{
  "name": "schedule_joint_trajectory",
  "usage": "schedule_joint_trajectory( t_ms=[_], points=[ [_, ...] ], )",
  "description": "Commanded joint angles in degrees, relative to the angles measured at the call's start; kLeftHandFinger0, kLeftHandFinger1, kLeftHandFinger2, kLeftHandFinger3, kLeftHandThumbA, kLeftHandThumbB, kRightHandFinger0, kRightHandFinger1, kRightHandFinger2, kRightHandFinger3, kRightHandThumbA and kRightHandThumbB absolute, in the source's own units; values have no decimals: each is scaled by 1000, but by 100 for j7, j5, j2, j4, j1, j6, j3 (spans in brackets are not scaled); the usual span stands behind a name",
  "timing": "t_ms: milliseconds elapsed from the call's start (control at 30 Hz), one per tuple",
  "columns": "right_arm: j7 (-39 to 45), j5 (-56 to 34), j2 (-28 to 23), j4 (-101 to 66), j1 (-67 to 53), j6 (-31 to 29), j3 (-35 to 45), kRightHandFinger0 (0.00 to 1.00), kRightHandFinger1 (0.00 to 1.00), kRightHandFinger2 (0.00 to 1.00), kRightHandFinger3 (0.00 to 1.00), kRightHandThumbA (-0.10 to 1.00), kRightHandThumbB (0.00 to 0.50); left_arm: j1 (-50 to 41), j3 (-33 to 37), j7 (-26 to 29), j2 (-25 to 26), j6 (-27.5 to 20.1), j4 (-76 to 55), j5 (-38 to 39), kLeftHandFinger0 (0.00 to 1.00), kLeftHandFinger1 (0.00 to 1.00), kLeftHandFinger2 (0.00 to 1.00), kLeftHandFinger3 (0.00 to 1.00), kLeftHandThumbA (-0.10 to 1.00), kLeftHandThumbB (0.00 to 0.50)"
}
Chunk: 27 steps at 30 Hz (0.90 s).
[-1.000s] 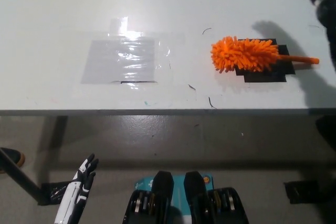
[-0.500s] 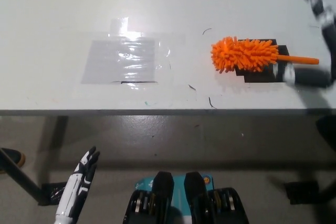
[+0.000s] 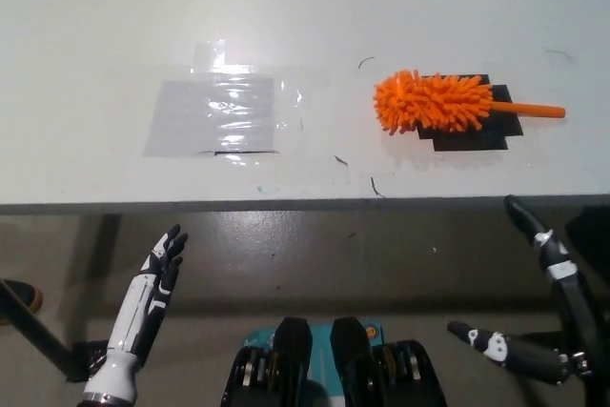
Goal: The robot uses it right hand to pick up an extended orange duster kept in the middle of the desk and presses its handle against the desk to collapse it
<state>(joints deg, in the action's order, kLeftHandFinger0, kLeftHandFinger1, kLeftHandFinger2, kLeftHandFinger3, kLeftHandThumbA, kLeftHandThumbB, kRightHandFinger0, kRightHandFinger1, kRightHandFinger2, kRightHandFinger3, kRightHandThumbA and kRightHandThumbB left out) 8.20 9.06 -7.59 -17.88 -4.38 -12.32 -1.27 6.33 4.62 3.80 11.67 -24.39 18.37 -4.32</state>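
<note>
A white tabletop (image 3: 114, 26) is seen from steeply above, its front edge running across the middle of the view. An orange duster (image 3: 434, 102) is laid flat on the right part of the tabletop, its fluffy head pointing left and its thin orange handle pointing right. The duster is rested on a black patch (image 3: 496, 132) stuck to the surface. Well to the left, a clear plastic sheet (image 3: 212, 113) is taped flat. A few small dark marks are scattered between the two.

The black right robot hand (image 3: 534, 283) is seen below the tabletop edge at the lower right, released, with fingers spread wide and nothing grasped; it is well apart from the duster. The white left robot hand (image 3: 160, 269) is held at the lower left, below the tabletop, fingers straight and apart, empty
</note>
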Motion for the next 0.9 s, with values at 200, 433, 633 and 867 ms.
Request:
schedule_joint_trajectory(
  t_ms=[200,433,633,867],
  points=[
    [54,-679,179,1203,308,-1131,-156,1000,1000,1000,1000,1000,159,76,-9,-239,115,-254,-273,186,1000,1000,1000,1000,1000,500],
    [106,-868,188,1745,232,-1237,-264,1000,1000,1000,1000,1000,254,-103,-46,-203,123,-254,-455,158,1000,1000,1000,1000,1000,500],
    [33,-785,136,1743,122,-1212,-230,1000,1000,1000,1000,1000,209,-236,-102,-306,90,-254,-353,285,1000,1000,1000,1000,1000,500],
    [48,-769,152,1804,91,-1268,-285,1000,1000,1000,1000,1000,155,-310,-80,-194,76,-254,-422,77,1000,1000,1000,1000,1000,500]
  ],
)
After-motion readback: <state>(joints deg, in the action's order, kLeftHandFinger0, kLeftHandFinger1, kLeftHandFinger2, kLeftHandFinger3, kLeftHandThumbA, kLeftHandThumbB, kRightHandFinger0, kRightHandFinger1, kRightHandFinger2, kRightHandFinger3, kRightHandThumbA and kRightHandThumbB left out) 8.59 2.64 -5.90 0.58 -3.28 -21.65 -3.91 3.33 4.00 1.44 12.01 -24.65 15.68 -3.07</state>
